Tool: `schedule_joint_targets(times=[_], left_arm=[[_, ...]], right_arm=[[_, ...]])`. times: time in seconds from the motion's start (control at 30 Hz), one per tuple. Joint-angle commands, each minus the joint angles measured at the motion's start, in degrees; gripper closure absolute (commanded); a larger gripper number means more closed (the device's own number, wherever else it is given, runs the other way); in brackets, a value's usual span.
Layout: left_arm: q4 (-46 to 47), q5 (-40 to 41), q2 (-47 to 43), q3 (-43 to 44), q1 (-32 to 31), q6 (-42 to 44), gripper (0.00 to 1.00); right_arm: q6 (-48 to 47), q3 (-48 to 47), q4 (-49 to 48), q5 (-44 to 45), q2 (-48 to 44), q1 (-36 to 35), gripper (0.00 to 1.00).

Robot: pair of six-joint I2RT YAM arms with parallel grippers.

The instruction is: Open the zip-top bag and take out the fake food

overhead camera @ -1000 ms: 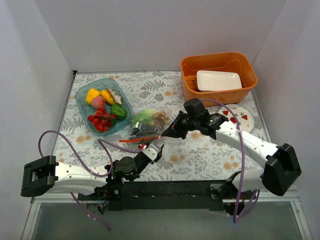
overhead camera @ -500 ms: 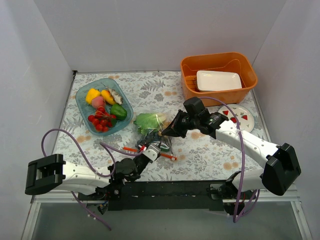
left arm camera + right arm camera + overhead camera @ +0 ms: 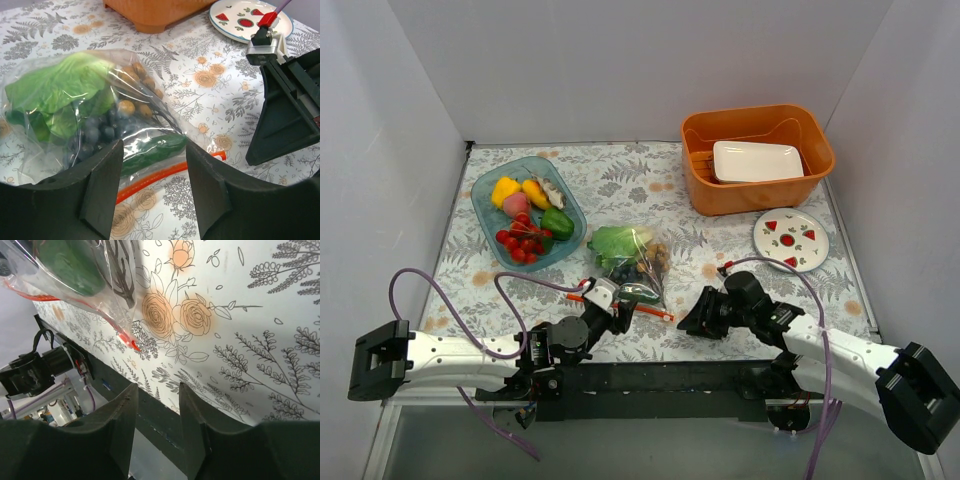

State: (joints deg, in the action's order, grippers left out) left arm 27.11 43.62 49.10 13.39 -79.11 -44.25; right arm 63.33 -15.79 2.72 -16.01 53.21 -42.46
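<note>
Lettuce (image 3: 52, 87) in zip-top bag (image 3: 167, 125) escapes right wrist view.

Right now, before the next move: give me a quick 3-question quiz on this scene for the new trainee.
1. True or false: the bag has its red zip strip on the side toward the back wall.
2. What lies in the orange basket? A) a white dish B) a lettuce C) cherry tomatoes
3. Are the left jaws open or shut, and where are they?
Key: 1 false, the strip is on the near side. 2 A. 3 open, well above the bag's zip edge.
</note>
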Motion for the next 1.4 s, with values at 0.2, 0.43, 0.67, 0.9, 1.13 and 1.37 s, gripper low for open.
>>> schedule_joint_targets(times=[0.2, 0.43, 0.67, 0.9, 1.13, 1.37], left_arm=[[-3.8, -2.4, -0.1, 2.3, -0.3, -3.7, 0.47], [-5.1, -3.8, -0.1, 2.9, -0.3, -3.9, 0.47], [-6.2, -5.0, 0.9, 3.7, -0.3, -4.2, 0.41], [-5.9, -5.2, 1.3, 3.8, -0.3, -3.3, 0.40], [-5.6, -6.5, 2.8, 4.1, -0.3, -3.5, 0.36], [-3.7, -7.4, 3.9, 3.8, -0.3, -2.2, 0.35]], right_arm=[[0.2, 2.0, -23.5, -0.3, 5.2, 0.2, 0.55], [0.6, 2.6, -27.7, 0.3, 9.5, 0.2, 0.57], [0.0, 1.6, -26.8, 0.6, 12.0, 0.2, 0.60], [-1.6, 2.2, -24.7, 1.9, 11.1, 0.2, 0.62], [-1.6, 1.1, -27.7, 0.6, 13.7, 0.2, 0.62], [-0.4, 0.1, -29.4, -0.2, 16.4, 0.2, 0.64]])
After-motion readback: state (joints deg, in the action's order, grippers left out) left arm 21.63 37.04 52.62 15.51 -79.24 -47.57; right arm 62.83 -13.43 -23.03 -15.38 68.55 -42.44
